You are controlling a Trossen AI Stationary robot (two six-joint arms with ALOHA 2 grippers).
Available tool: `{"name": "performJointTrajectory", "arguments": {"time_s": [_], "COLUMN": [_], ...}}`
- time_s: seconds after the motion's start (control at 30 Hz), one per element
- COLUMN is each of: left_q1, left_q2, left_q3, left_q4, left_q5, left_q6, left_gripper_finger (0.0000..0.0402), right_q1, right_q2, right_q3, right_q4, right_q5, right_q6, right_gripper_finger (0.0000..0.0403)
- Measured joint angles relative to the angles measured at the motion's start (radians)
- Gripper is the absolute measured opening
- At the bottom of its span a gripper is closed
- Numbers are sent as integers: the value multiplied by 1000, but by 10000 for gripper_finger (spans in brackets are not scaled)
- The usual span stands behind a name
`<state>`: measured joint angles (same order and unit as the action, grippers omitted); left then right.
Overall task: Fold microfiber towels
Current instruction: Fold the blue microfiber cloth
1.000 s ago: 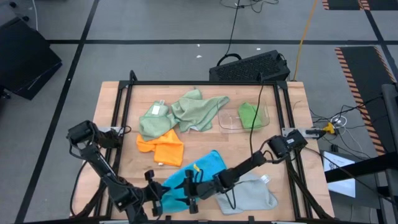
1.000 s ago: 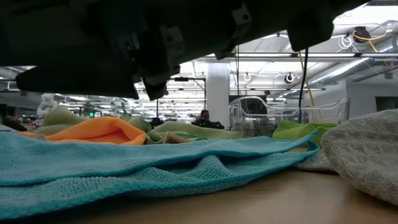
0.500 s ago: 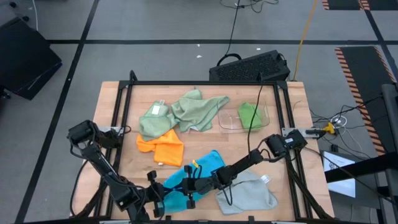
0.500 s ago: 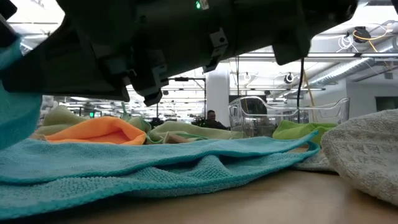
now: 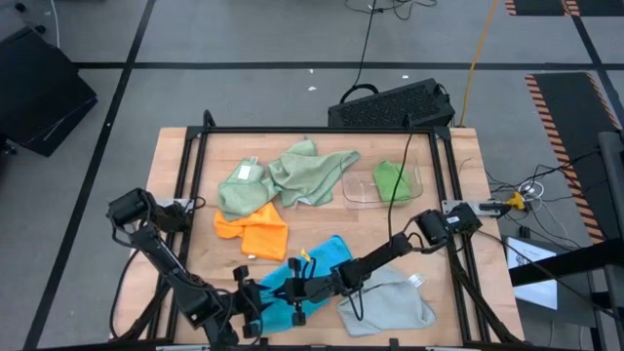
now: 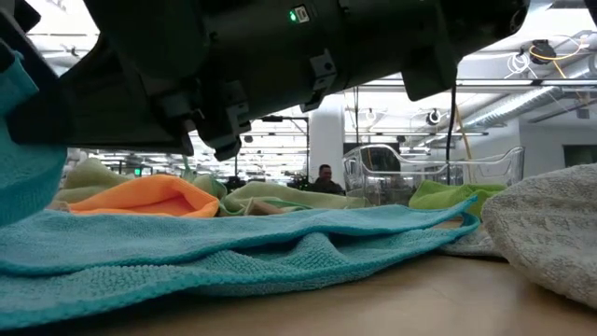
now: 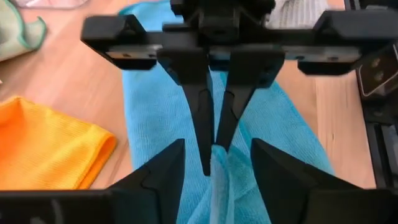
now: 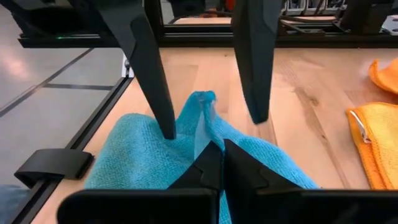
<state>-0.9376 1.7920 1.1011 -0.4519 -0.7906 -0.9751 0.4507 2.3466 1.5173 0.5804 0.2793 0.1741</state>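
The bright blue towel point(image 5: 322, 258) lies near the table's front edge, with a narrow ridge of it pulled up. My right gripper point(image 8: 222, 144) is shut on that ridge. My left gripper point(image 7: 217, 144) faces it from the table's left, open. Its two fingers point(image 8: 152, 81) stand on either side of the same ridge. Whether their tips touch the cloth I cannot tell. The orange towel point(image 5: 258, 232), two sage green towels point(image 5: 244, 190) and the grey towel point(image 5: 385, 304) lie on the table untouched. My right gripper pinches a raised fold point(image 8: 202, 121) of the blue towel between its two fingers. They come in low from the table's right, slanting down. The fold stands up above the fingertips, while the rest of the towel point(image 7: 155, 112) lies spread on the table.
A clear tray point(image 5: 356, 190) at the back right holds a bright green towel point(image 5: 392, 180). A dark frame point(image 5: 185, 195) runs along the table's sides. The grey towel lies just right of the blue one, under my right arm. In the low view a person shows far off in the room.
My right gripper has shifted a little toward the table's back, over the blue towel. In the low view, part of the blue towel has risen at the picture's left edge, while the rest stays flat on the table.
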Motion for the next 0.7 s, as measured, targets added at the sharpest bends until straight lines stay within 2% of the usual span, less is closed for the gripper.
{"name": "performJointTrajectory", "arguments": {"time_s": [0.07,0.13,0.3,0.4,0.57,0.7], "left_q1": [8,15,0,-21,-49,-62], "left_q2": [0,0,0,-4,-23,-29], "left_q3": [-4,-5,2,3,3,4], "left_q4": [1,-2,17,10,-42,-116], "left_q5": [25,40,-2,-34,-101,-128], "left_q6": [2,10,93,94,37,-48], "left_gripper_finger": [173,145,20,13,6,8], "right_q1": [0,0,1,8,30,57], "right_q2": [0,0,-2,-60,-203,-309], "right_q3": [0,0,-1,-8,-11,-99], "right_q4": [6,6,-8,-164,-548,-683], "right_q5": [-1,-10,-22,-23,-15,3], "right_q6": [0,0,-1,-12,-77,-134], "right_gripper_finger": [2,2,13,49,126,163]}}
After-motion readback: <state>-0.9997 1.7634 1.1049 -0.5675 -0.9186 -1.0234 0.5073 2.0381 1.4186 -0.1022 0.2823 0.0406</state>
